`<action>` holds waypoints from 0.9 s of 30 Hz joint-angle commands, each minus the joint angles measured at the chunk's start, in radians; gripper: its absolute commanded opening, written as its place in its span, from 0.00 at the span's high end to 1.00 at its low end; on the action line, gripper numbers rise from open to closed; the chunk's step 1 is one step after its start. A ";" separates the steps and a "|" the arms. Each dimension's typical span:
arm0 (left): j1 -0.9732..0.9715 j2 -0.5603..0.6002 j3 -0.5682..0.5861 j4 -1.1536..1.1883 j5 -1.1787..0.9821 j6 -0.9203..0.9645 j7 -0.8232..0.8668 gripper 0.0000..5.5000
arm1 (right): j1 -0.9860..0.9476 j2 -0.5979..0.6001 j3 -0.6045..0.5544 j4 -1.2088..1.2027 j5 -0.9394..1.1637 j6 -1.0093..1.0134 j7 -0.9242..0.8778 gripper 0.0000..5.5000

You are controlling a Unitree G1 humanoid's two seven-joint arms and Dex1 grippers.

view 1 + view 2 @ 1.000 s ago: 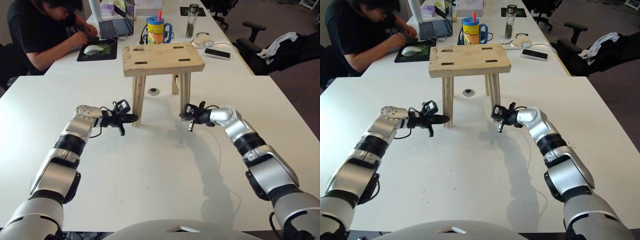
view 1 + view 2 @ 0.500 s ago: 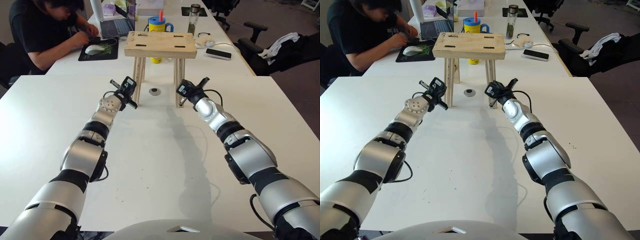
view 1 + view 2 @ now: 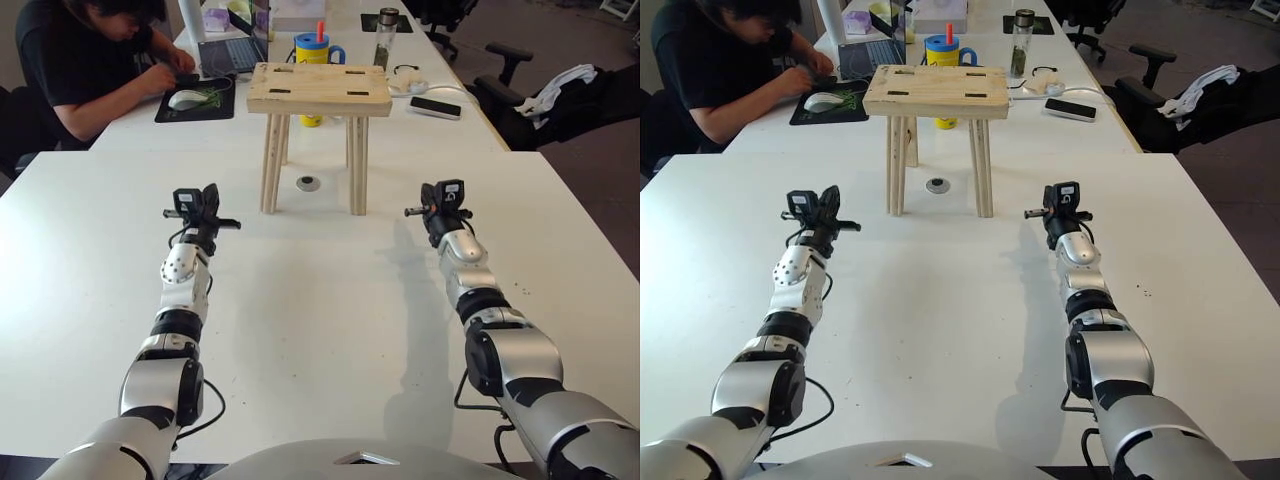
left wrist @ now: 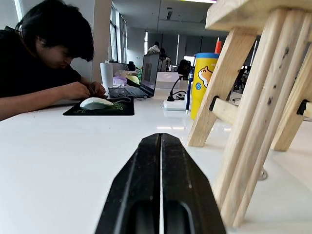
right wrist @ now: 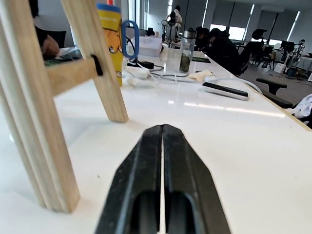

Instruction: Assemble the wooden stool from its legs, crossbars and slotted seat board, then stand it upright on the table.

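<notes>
Both arms lie stretched almost straight toward 12 o'clock, low over the white desk (image 3: 320,330) and roughly parallel, elbows barely bent. The left gripper (image 3: 205,198) ends at about 8 o'clock from the stool (image 3: 318,90), and the right gripper (image 3: 441,193) at about 4 o'clock from it. Each is clear of the legs and touches nothing.

In the left wrist view the left gripper's jaws are pressed flat together with only a thin seam between them, holding nothing. The right wrist view shows the right gripper's jaws the same way, closed and empty.

The stool stands upright on the far part of the desk, at 12 o'clock between the two arms. All four legs are on the surface, crossbars join the legs, and the slotted seat board is on top. A small round grommet (image 3: 308,183) sits in the desk beneath it.

Behind the stool, on the next desk, a yellow cup (image 3: 316,52) with a blue lid and handle carries a cartoon figure; any print on it is too small to read. A dark phone (image 3: 434,106) lies at about 2 o'clock from the stool.
</notes>
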 commanded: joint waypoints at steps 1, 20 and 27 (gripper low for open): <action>-0.042 -0.017 -0.012 0.054 0.068 -0.043 0.079 1.00 | -0.075 0.025 -0.020 0.049 -0.006 0.081 -0.029 1.00; -0.068 -0.094 -0.084 0.066 0.185 -0.047 0.121 1.00 | -0.154 0.006 -0.004 0.068 -0.082 0.092 0.058 1.00; -0.042 -0.141 -0.086 0.033 0.138 -0.044 -0.003 1.00 | -0.149 0.000 -0.009 0.061 -0.088 0.089 0.066 1.00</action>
